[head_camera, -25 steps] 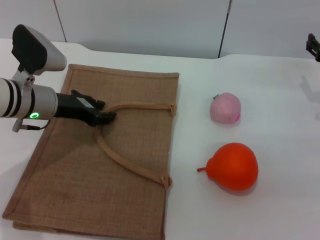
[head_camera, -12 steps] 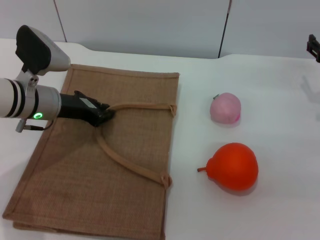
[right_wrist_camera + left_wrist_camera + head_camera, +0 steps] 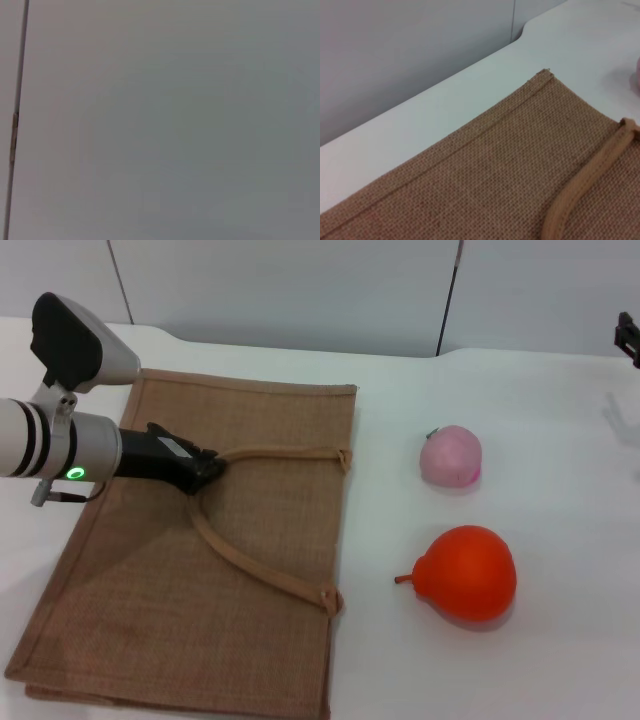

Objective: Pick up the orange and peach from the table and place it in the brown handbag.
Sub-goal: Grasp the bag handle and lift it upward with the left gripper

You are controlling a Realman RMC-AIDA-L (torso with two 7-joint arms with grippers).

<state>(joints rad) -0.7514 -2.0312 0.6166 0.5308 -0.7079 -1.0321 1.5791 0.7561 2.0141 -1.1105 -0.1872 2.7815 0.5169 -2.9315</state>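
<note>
The brown handbag (image 3: 240, 540) lies flat on the white table at the left. Its strap handle (image 3: 270, 575) loops across its top face. My left gripper (image 3: 207, 471) sits on the bag at the bend of the strap, shut on it. The left wrist view shows the bag's weave (image 3: 490, 175) and the strap (image 3: 590, 185), but no fingers. The peach (image 3: 451, 456) lies to the right of the bag. The orange (image 3: 468, 573) lies nearer, in front of the peach. My right gripper (image 3: 627, 338) is parked at the far right edge, away from both fruits.
A grey wall panel (image 3: 300, 290) stands behind the table's far edge. The right wrist view shows only the wall (image 3: 165, 120). White table surface (image 3: 560, 490) lies around the fruits.
My left gripper has closed on the strap's bend. The fruits and the right arm have not moved.
</note>
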